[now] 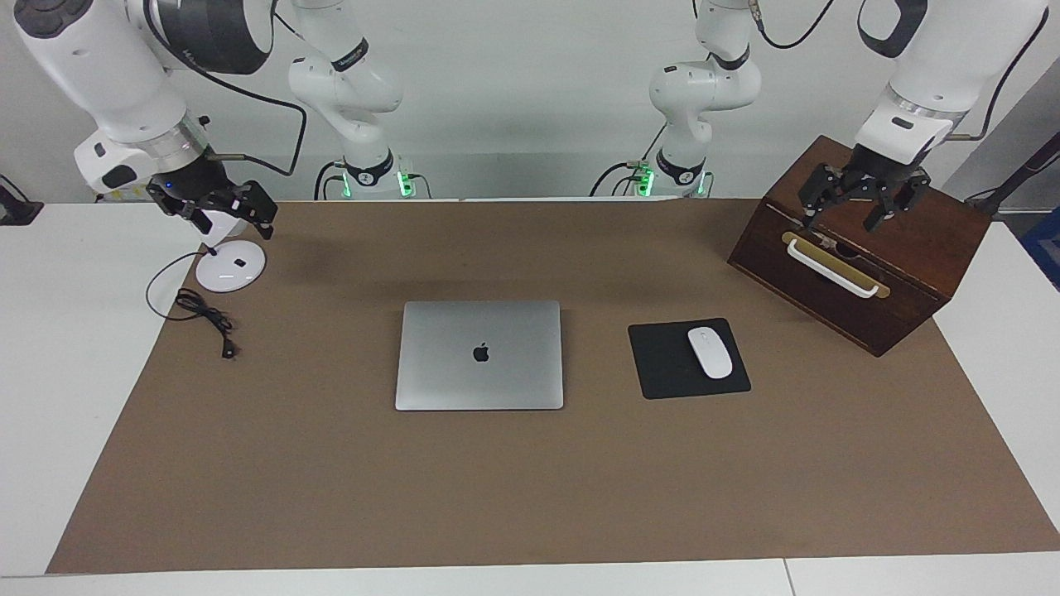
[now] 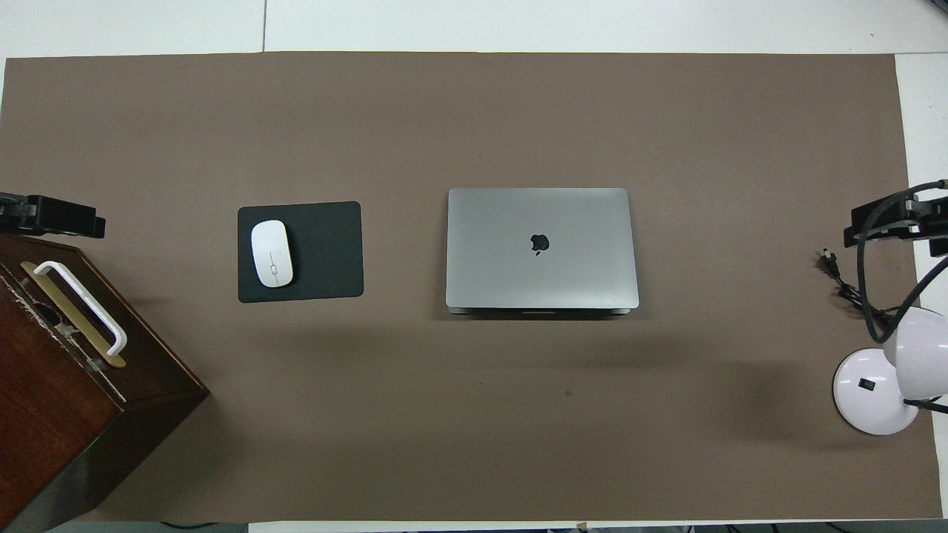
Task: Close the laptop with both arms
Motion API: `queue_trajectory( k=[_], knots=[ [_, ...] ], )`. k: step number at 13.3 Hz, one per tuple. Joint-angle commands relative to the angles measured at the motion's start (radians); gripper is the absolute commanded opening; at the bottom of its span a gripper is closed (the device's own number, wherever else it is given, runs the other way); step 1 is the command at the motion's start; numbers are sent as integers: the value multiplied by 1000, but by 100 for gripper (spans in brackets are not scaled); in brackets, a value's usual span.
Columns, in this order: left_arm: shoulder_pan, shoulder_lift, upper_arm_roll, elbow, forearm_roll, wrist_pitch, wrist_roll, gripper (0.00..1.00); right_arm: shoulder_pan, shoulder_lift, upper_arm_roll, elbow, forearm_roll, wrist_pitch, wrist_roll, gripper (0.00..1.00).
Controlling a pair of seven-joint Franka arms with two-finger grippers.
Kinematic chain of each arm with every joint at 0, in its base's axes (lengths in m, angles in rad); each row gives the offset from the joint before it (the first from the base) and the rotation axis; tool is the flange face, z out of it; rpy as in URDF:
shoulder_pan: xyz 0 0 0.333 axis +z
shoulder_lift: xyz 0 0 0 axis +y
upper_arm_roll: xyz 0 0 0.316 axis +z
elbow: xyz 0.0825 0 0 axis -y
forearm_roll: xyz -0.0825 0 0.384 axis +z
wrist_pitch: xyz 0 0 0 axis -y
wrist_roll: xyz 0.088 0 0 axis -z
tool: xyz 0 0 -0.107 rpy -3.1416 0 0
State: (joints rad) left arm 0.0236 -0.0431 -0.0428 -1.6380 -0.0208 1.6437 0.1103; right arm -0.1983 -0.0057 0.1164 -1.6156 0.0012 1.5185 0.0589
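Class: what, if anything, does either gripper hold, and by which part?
Nothing: left gripper open over dark wooden box, right gripper open near white lamp's cord.

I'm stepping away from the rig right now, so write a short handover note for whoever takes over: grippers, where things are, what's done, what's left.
Left gripper: open, empty, over the dark wooden box with the white handle.
Right gripper: open, empty, near the white lamp's cord.
Thin silver-grey metal laptop: flat at the middle of the brown mat, lid down with the black logo up, beside the white mouse on its black pad.
Done: laptop looks closed; neither gripper touches it.
Left: probably nothing but confirming the lid is fully seated.
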Motion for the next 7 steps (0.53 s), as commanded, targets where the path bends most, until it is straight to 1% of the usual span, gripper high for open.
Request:
queue_trajectory(
  k=[1,7],
  knots=[
    [21,12,-11,27,12,-54,-11,100,-16,-8,19,8,-20,-20,7,100],
    [27,12,-9,47,-2,-140,-11,100,-16,-10,19,8,-23,-21,7,100]
  ],
)
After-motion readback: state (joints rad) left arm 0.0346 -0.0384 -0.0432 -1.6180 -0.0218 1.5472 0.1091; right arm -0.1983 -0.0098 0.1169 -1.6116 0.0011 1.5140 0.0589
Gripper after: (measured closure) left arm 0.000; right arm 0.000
